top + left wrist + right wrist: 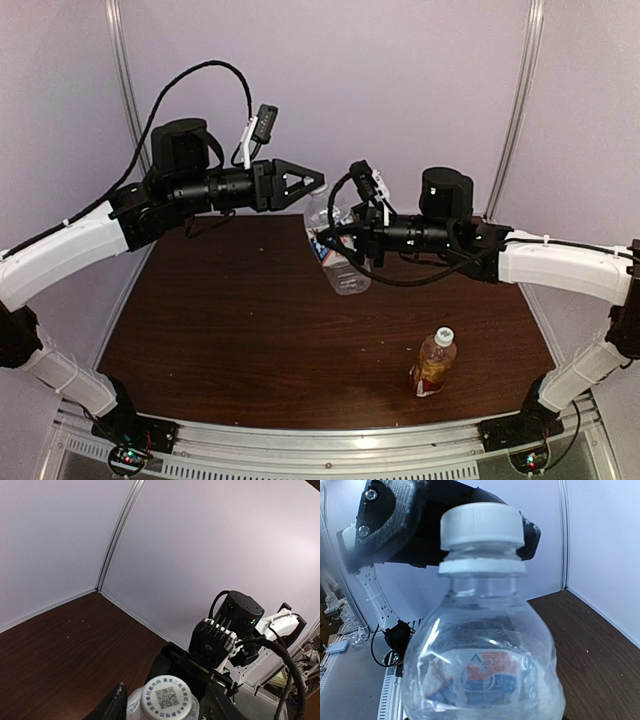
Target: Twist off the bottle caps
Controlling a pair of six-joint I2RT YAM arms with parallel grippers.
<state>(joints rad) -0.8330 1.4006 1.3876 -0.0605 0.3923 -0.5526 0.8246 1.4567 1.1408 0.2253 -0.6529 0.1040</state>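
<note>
My right gripper (336, 250) is shut on the clear bottle (340, 262) of colourless liquid and holds it tilted above the table, neck toward the left arm. In the right wrist view the bottle (485, 670) fills the frame, hides my fingers, and its white cap (481, 526) is on. My left gripper (316, 186) is open at the neck. In the left wrist view the cap (166, 698), with a QR code on top, sits between the spread fingers (113, 707) with gaps on both sides. The amber bottle (433, 364) stands capped (444, 336) on the table at the near right.
The brown table (230, 320) is walled by pale panels at the back and sides. A metal rail (320, 440) runs along the near edge, with both arm bases on it. The left gripper's body (390, 525) looms behind the cap in the right wrist view.
</note>
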